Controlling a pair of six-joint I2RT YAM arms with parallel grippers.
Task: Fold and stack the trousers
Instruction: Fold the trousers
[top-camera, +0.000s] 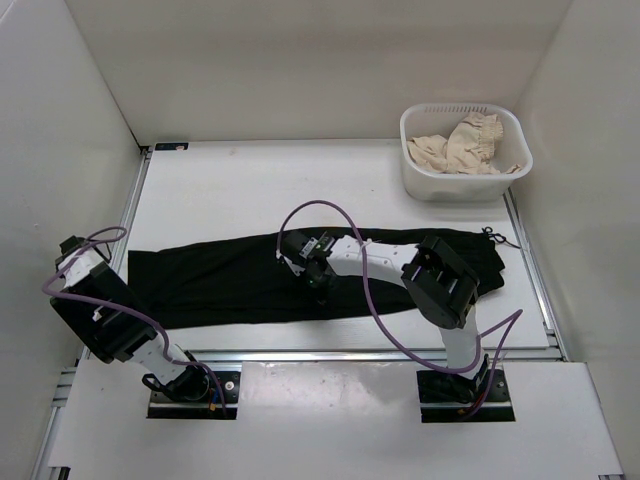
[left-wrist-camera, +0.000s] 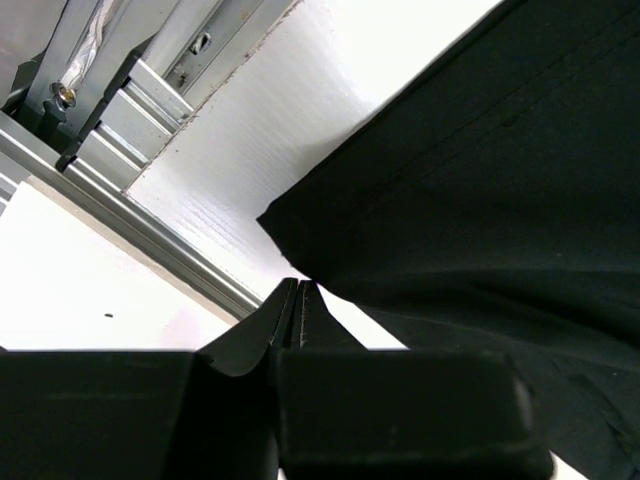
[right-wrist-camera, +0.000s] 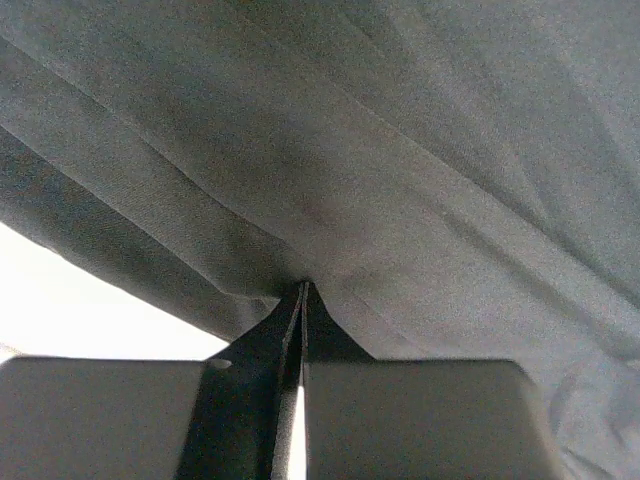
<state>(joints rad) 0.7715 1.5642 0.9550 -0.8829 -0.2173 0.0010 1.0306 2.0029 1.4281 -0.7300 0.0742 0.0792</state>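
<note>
Black trousers (top-camera: 230, 275) flat across table (top-camera: 300, 185)

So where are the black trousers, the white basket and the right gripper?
trousers (top-camera: 220, 285): top view, fabric's left half.
basket (top-camera: 450, 188): top view, front wall.
right gripper (right-wrist-camera: 303, 290): right wrist view, between shut fingertips.

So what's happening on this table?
Two robot arms are working on a pair of black soft-fabric trousers spread full length across the white table. The right tool is shut, pinching the fabric midway along its near edge. The left tool is shut at the trousers' near left corner; whether it grips cloth is unclear.
</note>
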